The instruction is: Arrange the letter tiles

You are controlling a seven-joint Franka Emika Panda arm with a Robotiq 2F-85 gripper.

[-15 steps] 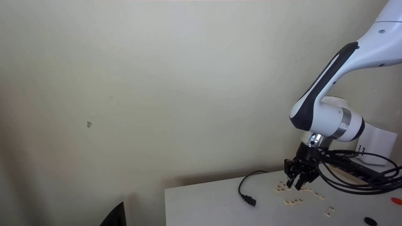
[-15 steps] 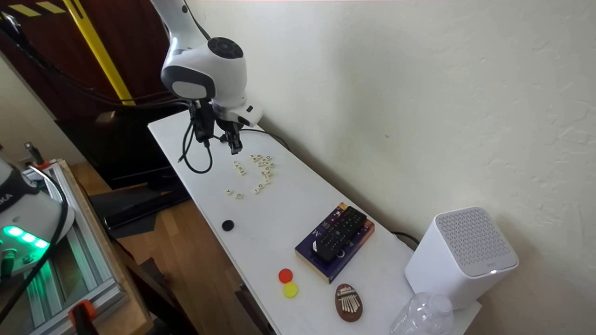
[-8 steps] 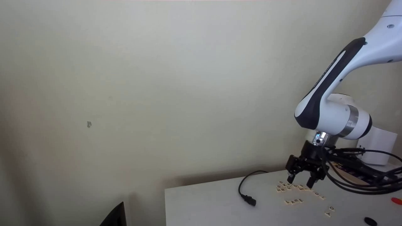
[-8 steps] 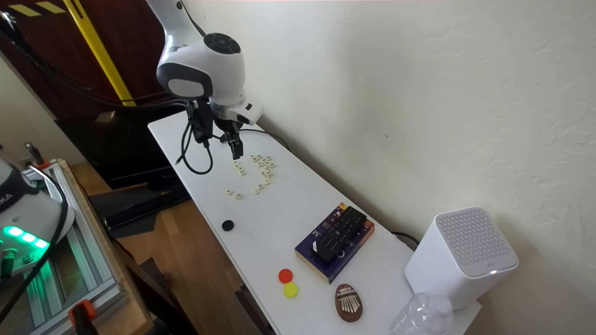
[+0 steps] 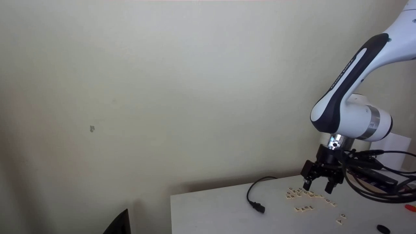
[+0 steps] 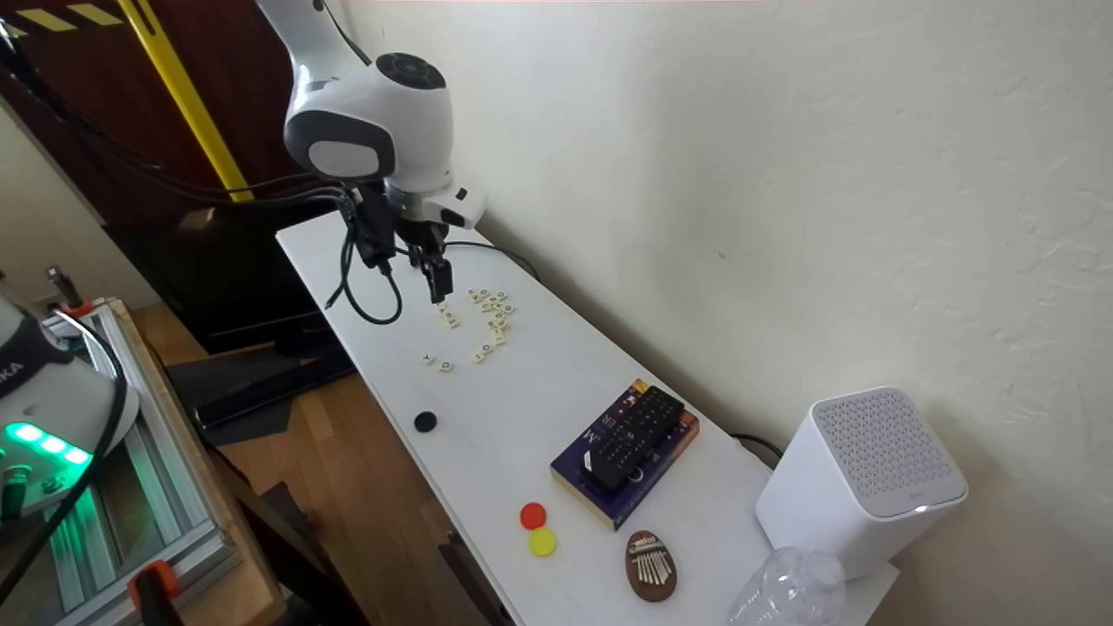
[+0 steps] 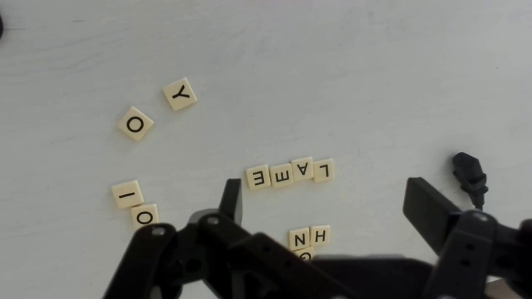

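Wrist view, left to right: O tile (image 7: 135, 123) and Y tile (image 7: 180, 94) lie separate on the table (image 7: 374, 104); a four-tile row (image 7: 286, 174); your gripper (image 7: 326, 199) above, jaws apart, empty. Judged step: pre-grasp. Next, likely: you align, then descend.

Cream letter tiles (image 7: 281, 175), face up, some touching, others apart

The tiles (image 7: 282, 175) look smooth, the bottle (image 6: 793, 593) (plastic) glossy.

PLACE: seemingly a lab | SIGNS: metal-framed bench (image 6: 196, 548), clamps (image 6: 156, 579), green-lit robot base (image 6: 74, 407)
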